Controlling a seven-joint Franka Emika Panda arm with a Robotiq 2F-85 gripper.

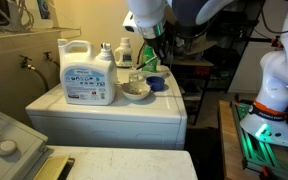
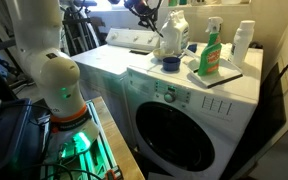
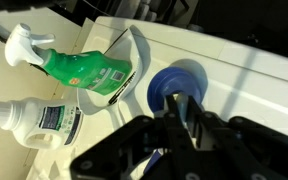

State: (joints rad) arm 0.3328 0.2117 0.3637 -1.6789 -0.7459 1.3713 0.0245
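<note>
My gripper (image 3: 182,103) hangs well above a blue cap-like cup (image 3: 174,78) on top of a white washing machine (image 3: 254,70). The two black fingers are drawn close together, with a small pale thing pinched between the tips; I cannot tell what it is. In both exterior views the gripper (image 1: 158,53) (image 2: 162,36) is tilted above the blue cup (image 1: 156,84) (image 2: 170,64). A beige bowl (image 1: 136,90) sits right beside the cup.
A large white detergent jug (image 1: 89,75) (image 2: 175,34), a green spray bottle (image 3: 79,68) (image 2: 212,55) and a white bottle (image 3: 34,118) (image 2: 244,42) stand close by on the machine top. A second appliance (image 1: 9,145) sits in front. The robot base (image 2: 63,141) stands beside the washer.
</note>
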